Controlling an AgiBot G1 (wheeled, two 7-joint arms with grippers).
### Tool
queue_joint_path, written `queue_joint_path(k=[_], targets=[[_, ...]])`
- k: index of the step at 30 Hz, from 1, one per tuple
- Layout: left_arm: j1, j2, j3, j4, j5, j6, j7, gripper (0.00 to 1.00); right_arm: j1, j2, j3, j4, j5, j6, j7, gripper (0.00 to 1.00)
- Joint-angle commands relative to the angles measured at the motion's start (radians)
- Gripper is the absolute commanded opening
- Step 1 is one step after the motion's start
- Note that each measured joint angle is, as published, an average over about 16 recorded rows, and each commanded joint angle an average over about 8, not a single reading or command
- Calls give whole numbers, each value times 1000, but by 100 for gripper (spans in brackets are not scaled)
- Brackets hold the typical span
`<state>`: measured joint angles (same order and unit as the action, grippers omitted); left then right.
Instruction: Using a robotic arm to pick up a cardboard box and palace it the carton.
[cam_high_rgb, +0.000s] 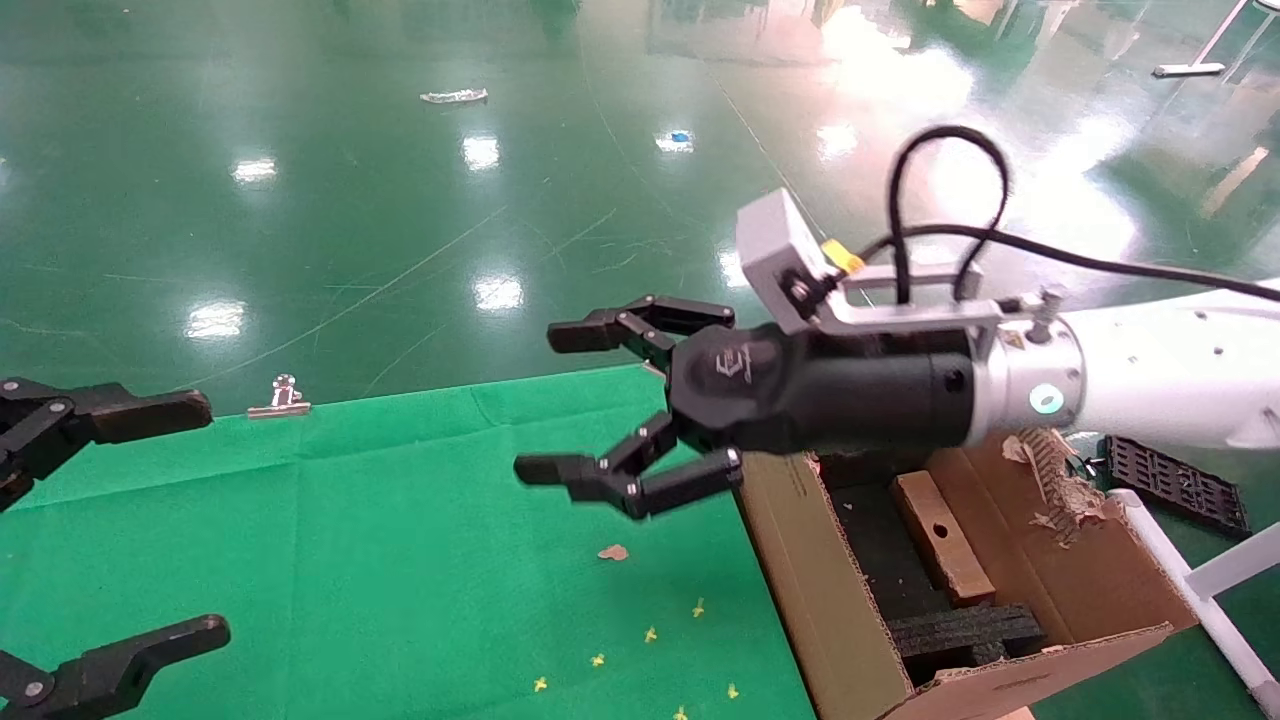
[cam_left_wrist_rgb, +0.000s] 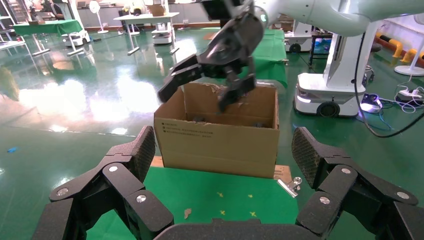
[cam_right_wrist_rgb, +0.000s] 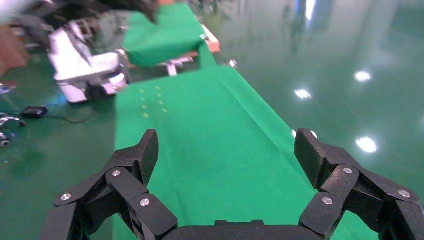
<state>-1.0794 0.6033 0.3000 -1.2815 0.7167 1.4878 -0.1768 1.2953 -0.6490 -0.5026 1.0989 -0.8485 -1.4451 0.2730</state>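
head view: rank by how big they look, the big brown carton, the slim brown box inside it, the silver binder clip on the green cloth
1. Large brown corrugated carton, clearly largest.
2. Slim brown cardboard box with a round hole, lying inside the carton.
3. Small silver binder clip at the cloth's far edge; it sits farther from the camera, but still looks smallest.

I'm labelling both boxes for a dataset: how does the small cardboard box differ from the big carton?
The cardboard box is slim and closed, with a round hole in its face; the carton is far larger and open-topped, with one flap torn ragged. The box lies inside the carton, next to black foam. Both are brown cardboard.
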Motion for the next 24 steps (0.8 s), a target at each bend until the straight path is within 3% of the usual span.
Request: queue_joint_path(k=[1, 12, 24], targets=[[0, 0, 0, 0, 0, 0, 0, 100, -43, 7, 43, 36, 23, -10, -17, 100], [0, 0, 1, 0, 0, 0, 0, 100, -237, 40, 239, 199, 127, -54, -89, 100], [0, 0, 1, 0, -1, -1, 0, 100, -244, 42, 246, 203, 132, -56, -90, 100]])
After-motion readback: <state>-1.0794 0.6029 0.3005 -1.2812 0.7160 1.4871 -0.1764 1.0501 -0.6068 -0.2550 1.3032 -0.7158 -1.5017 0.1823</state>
